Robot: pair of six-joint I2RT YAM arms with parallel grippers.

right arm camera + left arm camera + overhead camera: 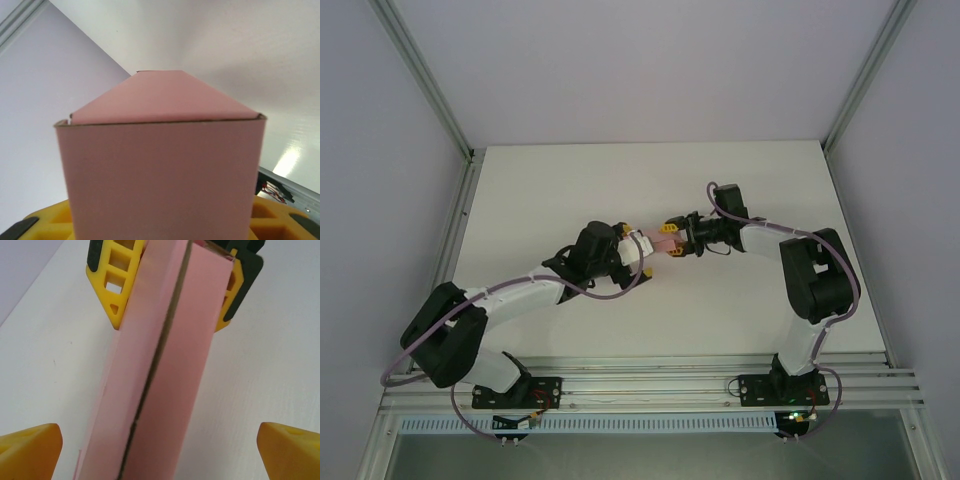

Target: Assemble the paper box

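Paper box point(165, 380): pink, folded long and narrow, an unclosed seam seen along its length; located over the middle of the white bench point(570, 190). One end is clamped by the right pincer point(674, 240), with yellow fingers point(107, 290) on both sides. The left pincer point(640, 252) is spread wide. The box passes between its fingertips point(30, 452) and is touched by neither. Aluminium rails point(455, 220) are noted at the bench edges.
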